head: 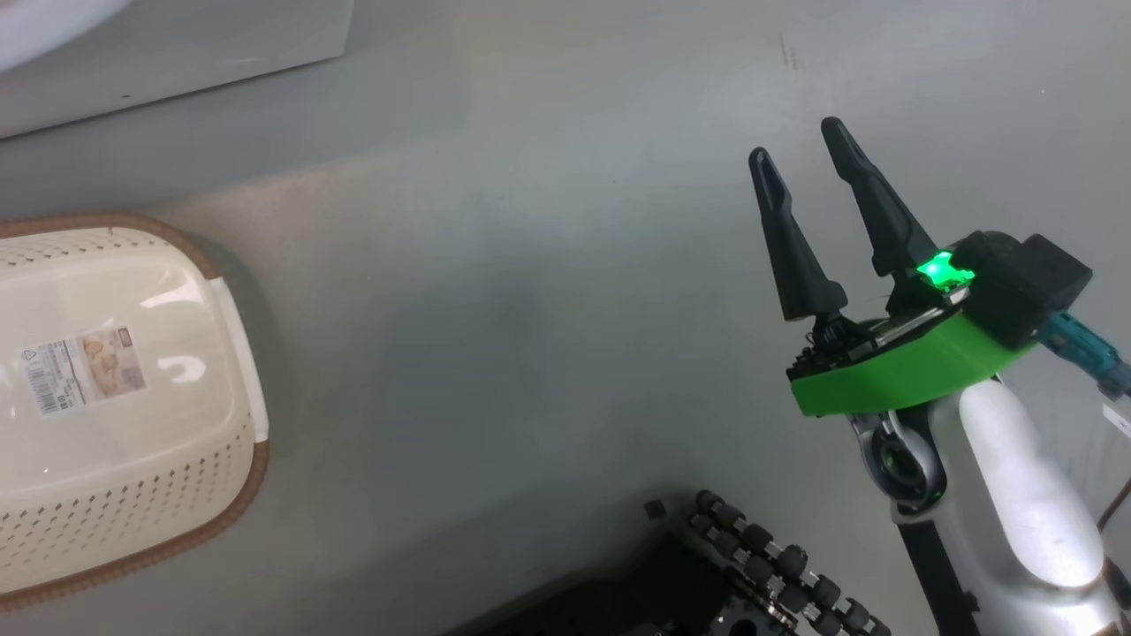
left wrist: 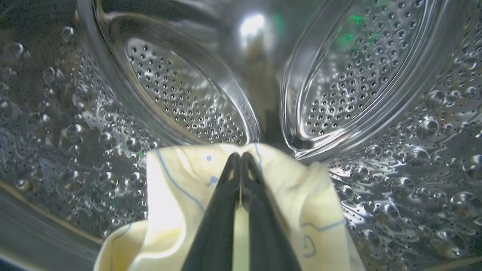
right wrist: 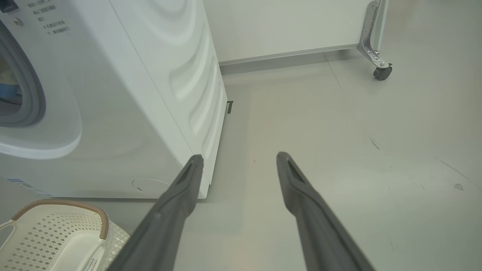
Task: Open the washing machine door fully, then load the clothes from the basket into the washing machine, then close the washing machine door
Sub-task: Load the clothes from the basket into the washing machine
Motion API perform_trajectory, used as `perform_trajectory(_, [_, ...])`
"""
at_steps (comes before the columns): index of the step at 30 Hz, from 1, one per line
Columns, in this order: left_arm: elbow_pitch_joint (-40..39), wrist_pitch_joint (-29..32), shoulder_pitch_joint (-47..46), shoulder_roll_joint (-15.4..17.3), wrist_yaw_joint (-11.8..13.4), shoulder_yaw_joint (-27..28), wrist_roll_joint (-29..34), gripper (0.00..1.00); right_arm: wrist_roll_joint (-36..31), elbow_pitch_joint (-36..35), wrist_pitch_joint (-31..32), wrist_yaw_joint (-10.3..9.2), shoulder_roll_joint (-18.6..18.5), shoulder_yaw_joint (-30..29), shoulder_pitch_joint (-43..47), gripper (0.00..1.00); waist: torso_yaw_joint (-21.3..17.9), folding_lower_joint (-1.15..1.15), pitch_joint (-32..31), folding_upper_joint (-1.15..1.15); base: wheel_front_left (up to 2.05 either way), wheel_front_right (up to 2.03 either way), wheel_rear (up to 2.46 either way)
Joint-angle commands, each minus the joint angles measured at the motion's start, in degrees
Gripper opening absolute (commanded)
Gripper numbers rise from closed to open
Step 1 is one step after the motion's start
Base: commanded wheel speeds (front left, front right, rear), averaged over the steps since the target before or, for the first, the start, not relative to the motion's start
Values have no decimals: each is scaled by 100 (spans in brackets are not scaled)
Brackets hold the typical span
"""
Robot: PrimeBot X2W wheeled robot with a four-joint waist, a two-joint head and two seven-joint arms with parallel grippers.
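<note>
White sheet metal made up the biggest thing present, the washing machine [right wrist: 113,113]. The right wrist view showed it standing on the grey floor [right wrist: 339,150], with its grey gasket [right wrist: 37,94] at the far left. Its drum [left wrist: 395,169] appeared from inside in the left wrist view, dimpled steel all round, so the left arm was reaching well into the machine. Next in size, the basket [head: 132,530] sat on the floor near the machine's front lower corner, its bottom bare around the label [head: 84,371]. The clothes [left wrist: 169,195], a cream-yellow piece with blue line prints, were held inside the drum. The left gripper [left wrist: 240,156] had its jaws pressed together on the fabric. The right gripper [head: 795,143] hovered over bare floor, jaws wide apart and holding nothing.

Loading looked to be the step in hand, and probably its last piece. The next move called for the left jaws to part so the garment dropped. The arm then had to back out past the gasket without dragging cloth along, leaving the door to be closed.

The grip and the drum came from the left wrist view. The basket's bare bottom came from the head view, which was aimed at the floor. The right wrist view supplied how basket and machine stood to each other.
</note>
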Motion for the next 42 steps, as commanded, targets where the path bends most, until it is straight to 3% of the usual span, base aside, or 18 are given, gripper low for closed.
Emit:
perform_trajectory(1, [-147, -97, -221, 288, 15, 172, 65, 0, 40, -180, -38, -16, -35, 85, 34, 100, -10, -1, 31, 0, 0, 0, 0])
perform_trajectory(8, [12, -686, -633, 260, -105, 87, 231, 0, 77, -168, -38, -16, -35, 111, -17, 100, -25, -1, 133, 0, 0, 0, 0])
perform_trajectory(12, [236, -905, -785, 107, -233, 235, -46, 0, 105, -160, -38, -16, -35, 112, -51, 100, -24, -1, 170, 0, 0, 0, 0])
perform_trajectory(20, [903, -347, -929, -88, -412, 288, -495, 0, 149, -117, -38, -16, -35, 126, -71, 100, -8, -1, 177, 0, 0, 0, 0])
perform_trajectory(21, [926, -320, -945, -107, -453, 296, -545, 36, 154, -112, -38, -16, -35, 127, -71, 100, -6, -1, 178, 0, 0, 0, 0])
perform_trajectory(22, [926, -332, -965, -116, -491, 301, -575, 35, 167, -119, -38, -16, -35, 129, -76, 100, -5, -1, 179, 0, 0, 0, 0])
perform_trajectory(23, [896, -395, -989, -114, -523, 296, -572, 5, 177, -130, -38, -16, -35, 132, -80, 100, -8, -1, 178, 0, 0, 0, 0])
perform_trajectory(24, [876, -436, -1016, -113, -535, 293, -568, 0, 184, -135, -38, -16, -35, 135, -81, 100, -12, -1, 178, 0, 0, 0, 0])
perform_trajectory(33, [812, -945, -1250, -85, -625, 251, -458, 0, 229, -96, -38, -16, -35, 200, -96, 100, -130, -1, 203, 0, 0, 0, 0])
perform_trajectory(38, [1062, -729, -1293, -152, -524, 195, -480, 0, 247, -62, -38, -16, -35, 168, -73, 100, -138, -1, 211, 0, 0, 0, 0])
perform_trajectory(39, [1100, -665, -1287, -172, -486, 177, -479, 41, 240, -54, -38, -16, -35, 151, -67, 100, -120, -1, 206, 0, 0, 0, 0])
perform_trajectory(40, [1121, -620, -1277, -196, -456, 173, -495, 47, 229, -45, -38, -16, -35, 134, -64, 100, -100, -1, 200, 0, 0, 0, 0])
perform_trajectory(41, [1141, -574, -1258, -220, -432, 171, -516, 63, 219, -37, -38, -16, -35, 118, -67, 100, -76, -1, 192, 0, 0, 0, 0])
perform_trajectory(42, [1161, -516, -1241, -239, -407, 154, -522, 71, 204, -37, -38, -16, -35, 106, -78, 100, -49, -1, 184, 0, 0, 0, 0])
